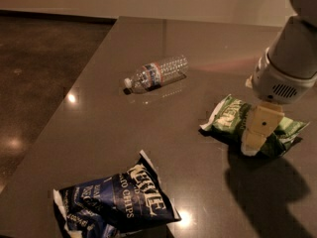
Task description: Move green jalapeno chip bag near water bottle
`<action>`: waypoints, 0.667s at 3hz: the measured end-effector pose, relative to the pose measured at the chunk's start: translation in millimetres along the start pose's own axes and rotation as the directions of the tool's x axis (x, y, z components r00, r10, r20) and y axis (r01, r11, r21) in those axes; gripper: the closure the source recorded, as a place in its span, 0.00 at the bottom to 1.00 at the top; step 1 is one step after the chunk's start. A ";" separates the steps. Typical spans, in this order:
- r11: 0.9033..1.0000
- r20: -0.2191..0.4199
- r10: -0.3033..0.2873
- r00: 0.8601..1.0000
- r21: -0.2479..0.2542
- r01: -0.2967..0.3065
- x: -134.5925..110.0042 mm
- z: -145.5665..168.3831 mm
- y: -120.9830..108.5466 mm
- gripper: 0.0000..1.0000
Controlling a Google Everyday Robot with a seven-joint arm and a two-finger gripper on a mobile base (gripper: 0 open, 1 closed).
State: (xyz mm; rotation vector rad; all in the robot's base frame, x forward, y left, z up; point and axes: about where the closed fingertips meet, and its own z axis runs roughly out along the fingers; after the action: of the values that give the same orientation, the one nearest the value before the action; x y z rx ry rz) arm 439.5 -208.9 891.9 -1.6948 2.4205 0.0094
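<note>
The green jalapeno chip bag (229,118) lies crumpled on the dark table at the right, its white crimped end pointing left. The water bottle (157,73) lies on its side further back and to the left, cap toward the left, well apart from the bag. My gripper (256,135) hangs from the white arm at the right edge and is down over the middle of the green bag, covering part of it. It is open and does not hold the bag.
A larger dark blue chip bag (119,202) lies at the front left of the table. The table's left edge (74,103) runs diagonally, with brown floor (34,63) beyond it. The arm's shadow falls on the table at the front right.
</note>
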 end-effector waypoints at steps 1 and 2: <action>1.000 -0.022 0.029 0.999 -0.002 -0.029 8.3 23.2 3.3 0.00; 0.998 -0.039 0.068 0.997 0.022 -0.067 14.9 33.4 -2.0 0.17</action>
State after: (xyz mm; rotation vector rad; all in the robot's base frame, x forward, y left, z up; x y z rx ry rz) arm 441.4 -219.7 857.0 -1.6195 2.4969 -0.0399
